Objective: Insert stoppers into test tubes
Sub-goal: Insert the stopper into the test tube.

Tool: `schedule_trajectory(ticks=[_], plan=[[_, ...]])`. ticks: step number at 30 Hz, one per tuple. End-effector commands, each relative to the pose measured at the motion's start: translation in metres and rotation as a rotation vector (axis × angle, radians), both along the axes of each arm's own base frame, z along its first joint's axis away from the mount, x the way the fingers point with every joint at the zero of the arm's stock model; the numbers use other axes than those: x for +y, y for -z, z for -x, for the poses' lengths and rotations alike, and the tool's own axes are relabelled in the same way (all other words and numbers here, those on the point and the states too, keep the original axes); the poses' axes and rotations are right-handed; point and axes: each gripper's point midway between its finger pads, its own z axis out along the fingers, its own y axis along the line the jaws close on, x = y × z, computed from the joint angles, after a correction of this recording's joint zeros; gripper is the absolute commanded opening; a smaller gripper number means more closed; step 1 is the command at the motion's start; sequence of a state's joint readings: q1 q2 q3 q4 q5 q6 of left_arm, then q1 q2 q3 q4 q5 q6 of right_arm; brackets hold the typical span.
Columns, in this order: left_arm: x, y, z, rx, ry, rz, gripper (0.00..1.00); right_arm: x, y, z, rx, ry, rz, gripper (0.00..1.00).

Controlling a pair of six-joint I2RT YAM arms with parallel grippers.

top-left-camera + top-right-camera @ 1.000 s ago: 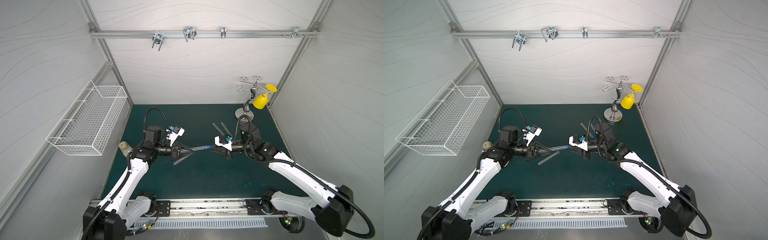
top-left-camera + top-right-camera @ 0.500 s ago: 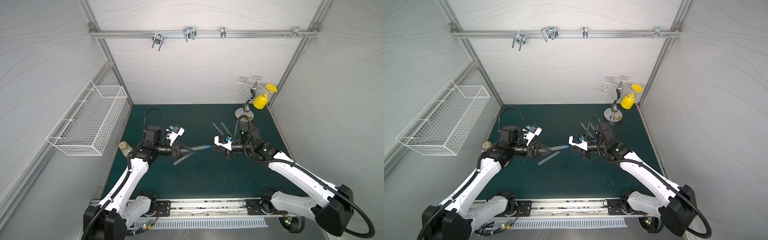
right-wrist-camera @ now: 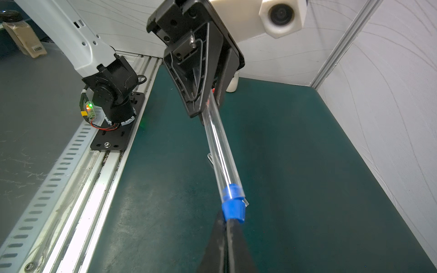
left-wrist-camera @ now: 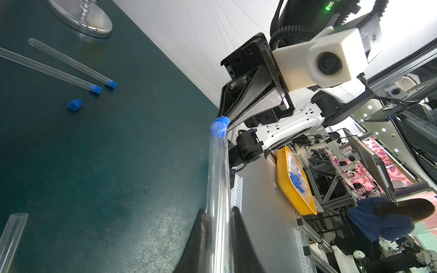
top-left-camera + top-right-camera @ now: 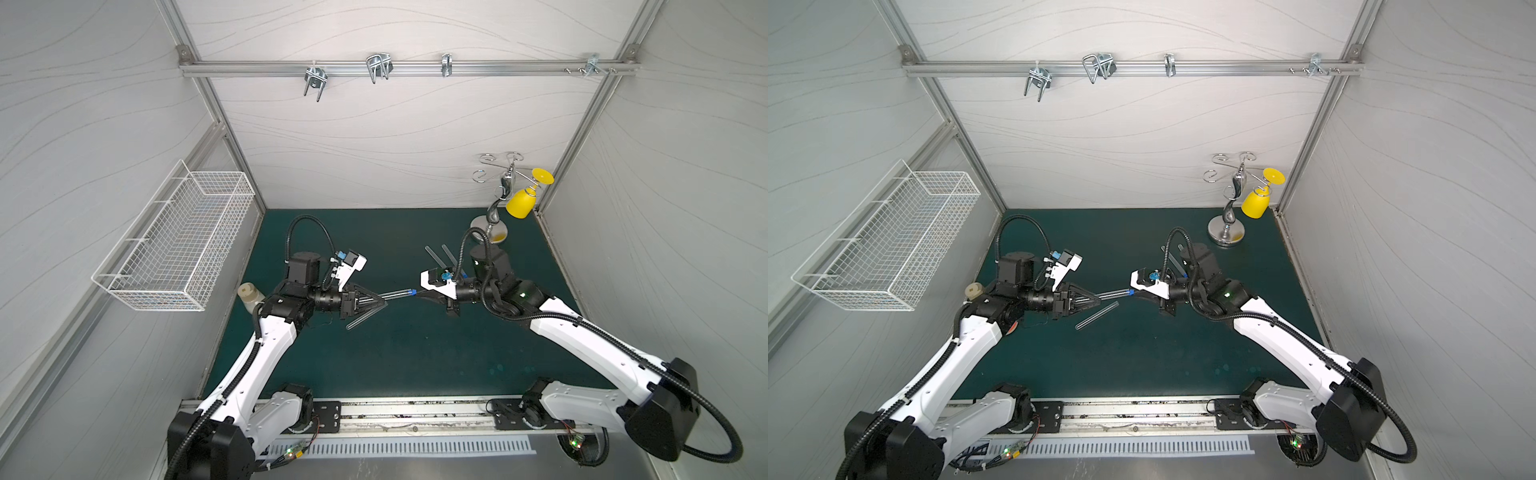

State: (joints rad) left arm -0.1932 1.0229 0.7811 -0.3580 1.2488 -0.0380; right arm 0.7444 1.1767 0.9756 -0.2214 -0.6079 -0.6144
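My left gripper (image 5: 381, 305) (image 4: 218, 210) is shut on a clear test tube (image 5: 397, 294) (image 4: 217, 177), held level above the green mat. A blue stopper (image 5: 412, 292) (image 3: 233, 208) sits in its mouth. My right gripper (image 5: 419, 293) (image 3: 227, 218) is shut, with its tips butting against the stopper's outer end. An open, empty test tube (image 5: 365, 320) (image 5: 1096, 316) lies on the mat just below. Two stoppered test tubes (image 4: 54, 73) (image 5: 434, 255) lie near the back, and a loose stopper (image 4: 75, 104) lies beside them.
A cream-capped bottle (image 5: 249, 293) stands at the mat's left edge behind my left arm. A chrome stand (image 5: 490, 224) holding a yellow cup (image 5: 521, 203) occupies the back right corner. A wire basket (image 5: 174, 245) hangs on the left wall.
The right gripper's jaws have closed together at the stopper's end. Both arms and the held tube stay nearly where they were.
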Motion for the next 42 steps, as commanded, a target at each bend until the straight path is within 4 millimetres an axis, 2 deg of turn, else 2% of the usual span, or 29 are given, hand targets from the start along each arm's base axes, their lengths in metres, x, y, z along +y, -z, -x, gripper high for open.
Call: schedule_trajectory(ticks=[1, 5, 11, 16, 19, 29, 34, 38, 42], plan=[[-0.01, -0.022, 0.025, -0.076, 0.153, 0.084, 0.0, 0.018, -0.026, 0.016, -0.088, -0.151, -0.078, 0.07], [-0.012, -0.024, 0.031, -0.078, 0.184, 0.1, 0.0, 0.015, -0.028, 0.018, -0.123, -0.202, -0.073, 0.11], [-0.014, -0.028, 0.037, -0.075, 0.22, 0.12, 0.0, 0.018, -0.028, 0.021, -0.188, -0.272, -0.11, 0.1], [-0.015, -0.027, 0.038, -0.07, 0.222, 0.115, 0.0, 0.028, -0.034, 0.021, -0.198, -0.286, -0.153, 0.07], [-0.015, -0.027, 0.037, -0.071, 0.22, 0.114, 0.0, 0.034, -0.035, 0.022, -0.207, -0.284, -0.157, 0.0], [-0.015, -0.027, 0.037, -0.073, 0.218, 0.114, 0.0, 0.047, -0.031, 0.029, -0.204, -0.316, -0.156, 0.0], [-0.015, -0.024, 0.036, -0.074, 0.21, 0.105, 0.0, 0.035, -0.03, 0.024, -0.205, -0.266, -0.12, 0.05], [-0.014, -0.022, 0.035, -0.078, 0.195, 0.094, 0.0, 0.012, -0.026, 0.025, -0.185, -0.204, -0.084, 0.15], [-0.013, -0.022, 0.033, -0.078, 0.188, 0.092, 0.0, -0.009, -0.016, 0.026, -0.175, -0.123, -0.055, 0.17]])
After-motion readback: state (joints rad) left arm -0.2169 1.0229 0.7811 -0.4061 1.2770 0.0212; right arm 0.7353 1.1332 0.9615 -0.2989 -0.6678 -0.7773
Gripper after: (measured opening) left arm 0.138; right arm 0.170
